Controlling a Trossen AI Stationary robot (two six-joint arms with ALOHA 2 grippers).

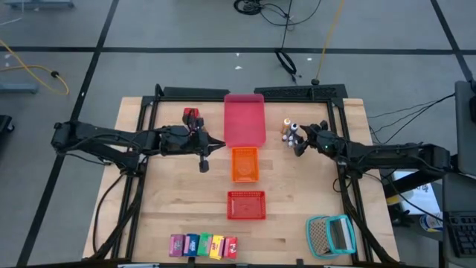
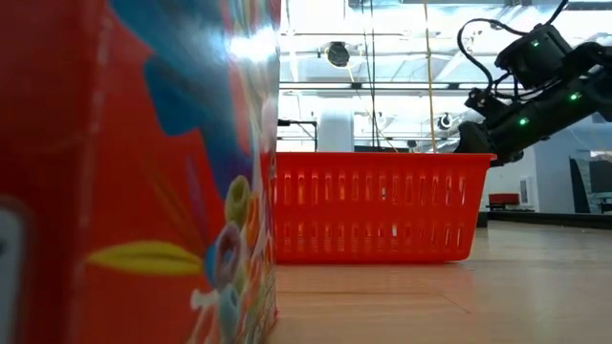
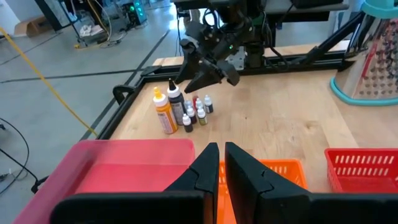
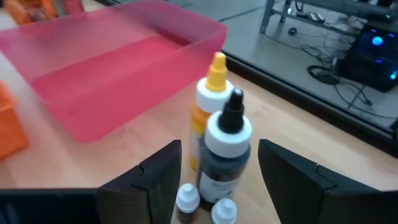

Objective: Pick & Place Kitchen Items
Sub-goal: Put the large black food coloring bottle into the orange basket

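A cluster of small bottles (image 1: pixel 291 132) stands on the table to the right of the pink tray (image 1: pixel 245 119). It holds an orange bottle with a yellow tip (image 4: pixel 208 102), a dark bottle with a black cap (image 4: pixel 227 149) and tiny white-capped ones (image 4: pixel 186 198). My right gripper (image 4: pixel 219 180) is open and level, its fingers on either side of the dark bottle without touching it. My left gripper (image 3: pixel 219 158) is shut on nothing, above the near left corner of the pink tray (image 3: pixel 124 168). A small red container (image 1: pixel 192 115) stands left of the tray. Coloured cartons (image 1: pixel 203 245) stand in a row at the near edge.
An orange basket (image 1: pixel 245 164) and a red basket (image 1: pixel 246 205) stand in a line in front of the pink tray. A teal-framed mesh item (image 1: pixel 332 235) lies at the near right corner. A dark metal frame (image 1: pixel 320 93) runs along the table's far edge.
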